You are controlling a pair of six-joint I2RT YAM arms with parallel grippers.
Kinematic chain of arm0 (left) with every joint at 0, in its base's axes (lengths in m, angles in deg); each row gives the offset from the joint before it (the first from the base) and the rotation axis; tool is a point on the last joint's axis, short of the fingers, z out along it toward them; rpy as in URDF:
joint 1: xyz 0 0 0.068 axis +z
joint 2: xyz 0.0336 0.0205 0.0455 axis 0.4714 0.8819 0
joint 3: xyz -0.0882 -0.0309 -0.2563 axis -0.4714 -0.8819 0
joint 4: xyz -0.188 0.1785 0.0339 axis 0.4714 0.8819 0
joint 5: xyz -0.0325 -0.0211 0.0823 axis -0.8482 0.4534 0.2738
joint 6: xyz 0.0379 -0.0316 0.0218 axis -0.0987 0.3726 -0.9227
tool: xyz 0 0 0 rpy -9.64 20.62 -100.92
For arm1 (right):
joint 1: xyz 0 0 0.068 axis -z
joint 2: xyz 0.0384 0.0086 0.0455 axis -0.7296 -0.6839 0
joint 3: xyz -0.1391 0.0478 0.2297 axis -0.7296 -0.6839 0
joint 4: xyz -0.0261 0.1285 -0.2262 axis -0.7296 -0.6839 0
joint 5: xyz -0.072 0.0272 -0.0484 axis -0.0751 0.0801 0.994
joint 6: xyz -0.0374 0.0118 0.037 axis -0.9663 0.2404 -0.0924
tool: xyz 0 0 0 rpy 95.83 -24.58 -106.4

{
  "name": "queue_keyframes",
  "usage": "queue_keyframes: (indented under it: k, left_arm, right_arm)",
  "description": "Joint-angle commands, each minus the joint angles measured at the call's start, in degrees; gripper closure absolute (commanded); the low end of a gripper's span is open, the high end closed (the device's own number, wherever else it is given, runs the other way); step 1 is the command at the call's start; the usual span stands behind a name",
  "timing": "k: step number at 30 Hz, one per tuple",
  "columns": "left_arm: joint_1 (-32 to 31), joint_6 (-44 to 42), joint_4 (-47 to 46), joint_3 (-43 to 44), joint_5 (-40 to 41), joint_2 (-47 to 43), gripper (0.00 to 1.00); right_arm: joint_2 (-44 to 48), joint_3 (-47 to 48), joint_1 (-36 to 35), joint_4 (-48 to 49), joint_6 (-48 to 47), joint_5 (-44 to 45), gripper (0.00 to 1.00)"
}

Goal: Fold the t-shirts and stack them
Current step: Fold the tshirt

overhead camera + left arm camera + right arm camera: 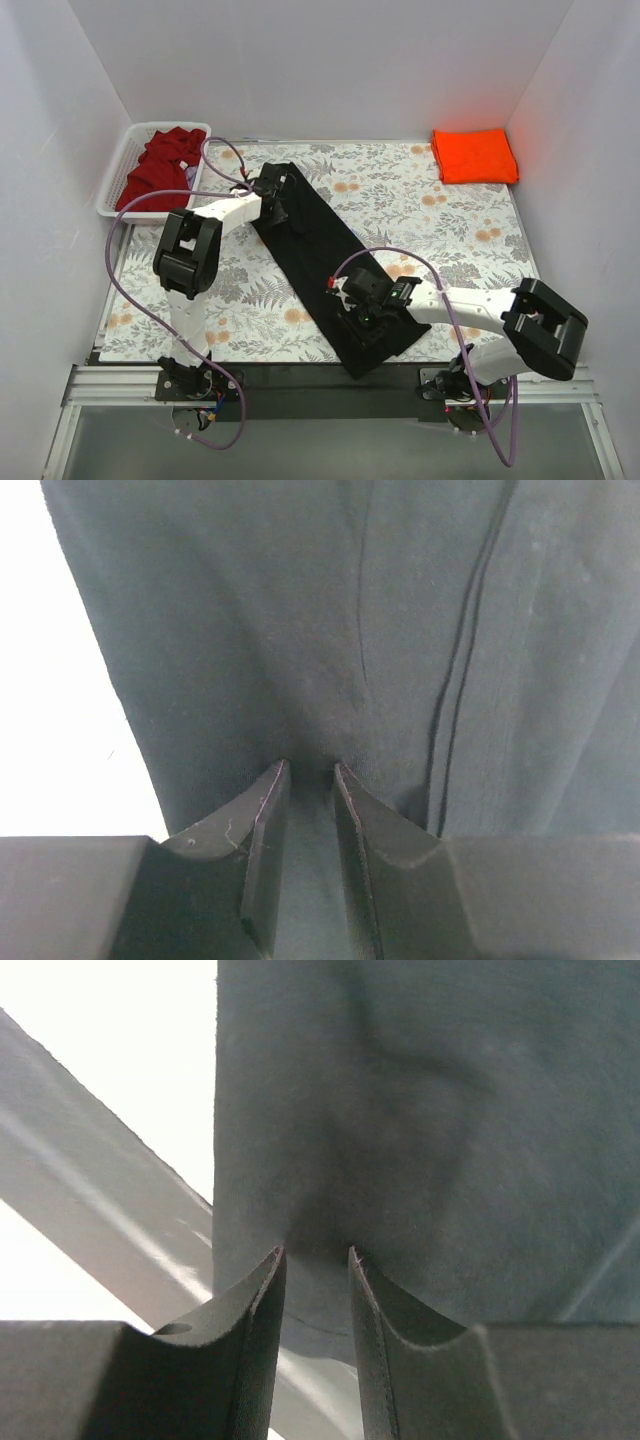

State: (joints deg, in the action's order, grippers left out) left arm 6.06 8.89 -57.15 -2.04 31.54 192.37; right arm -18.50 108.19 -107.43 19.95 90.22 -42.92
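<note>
The black t-shirt [315, 235] lies folded into a long strip, running diagonally from the back left to the near middle of the table. My left gripper [275, 205] presses on its far end. In the left wrist view the jaws [310, 765] stand narrowly apart with black cloth [300, 630] puckered between the tips. My right gripper [362, 312] is on the near end, and its jaws [315, 1252] stand part open at the cloth [420, 1110] at its edge. The bright orange t-shirt [475, 155] lies folded at the back right. The dark red one [160, 170] is crumpled in the basket.
The white slatted basket [118, 170] sits at the back left corner. A floral cloth [440, 230] covers the table. White walls close in the back and both sides. A dark rail [300, 378] runs along the near edge between the arm bases.
</note>
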Motion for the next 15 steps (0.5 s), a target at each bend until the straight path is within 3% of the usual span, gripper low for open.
queue_keyframes:
  k: [1,12,15]
  left_arm:
    - [0.4,-2.5,0.0,3.1,1.6,7.6,0.77]
    - [0.4,-12.7,1.4,30.9,1.1,25.4,0.69]
    - [0.5,-13.3,4.1,36.2,1.5,25.4,0.56]
  right_arm:
    - [-6.6,1.9,-3.9,3.6,0.3,-3.6,0.62]
    - [-26.1,26.7,-5.9,1.9,-5.8,-4.4,0.62]
    - [-25.5,29.4,-5.9,0.2,-6.8,-2.4,0.61]
